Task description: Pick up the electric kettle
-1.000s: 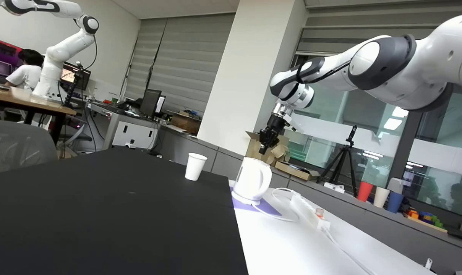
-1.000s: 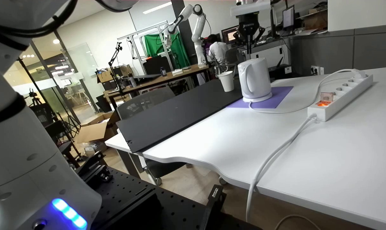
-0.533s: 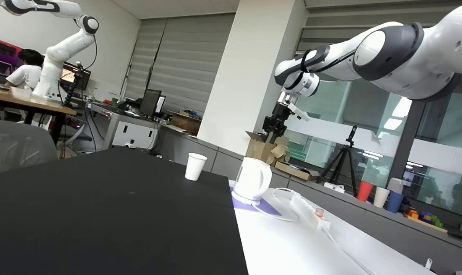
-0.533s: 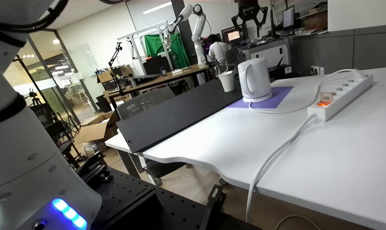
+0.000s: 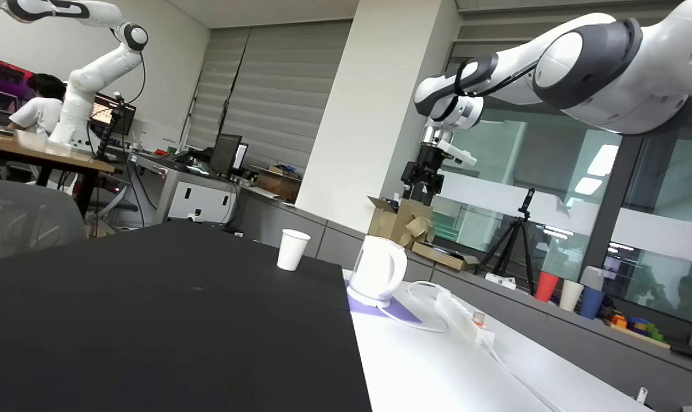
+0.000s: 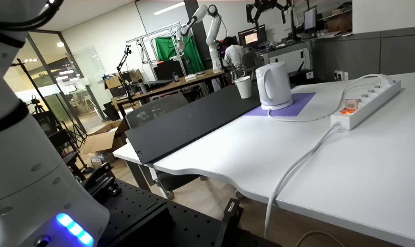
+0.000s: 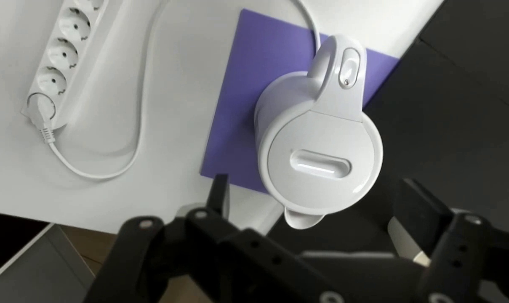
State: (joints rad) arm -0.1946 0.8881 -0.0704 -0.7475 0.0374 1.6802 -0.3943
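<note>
1. Well, your white desk carries a dark panel and, reaching that panel's edge, a purple sheet.
2. On the floor in an exterior view, your big cardboard box has its flaps open; something pale shows inside, too small for you to name.
3. By the column stands a smaller open box, its contents hard to make out; the shallow carton next to it holds something dark and flat.
4. Your power strip lies on the desk, apart from the purple sheet.
5. Your gripper is up above the desk with its fingers spread wide apart, clear of the electric kettle.
6. That kettle stands upright on its base on the purple sheet; its lid is closed, so you cannot see what it contains.
7. On the window ledge you have a red cup, a cream cup and a blue cup; you cannot see into them.
8. The white paper cup stands upright on the dark panel near the kettle, the two not touching; you cannot tell what it holds.
9. Smallest is the plug, seated in the strip's end socket, with the white cord running from it to the kettle's base.
</note>
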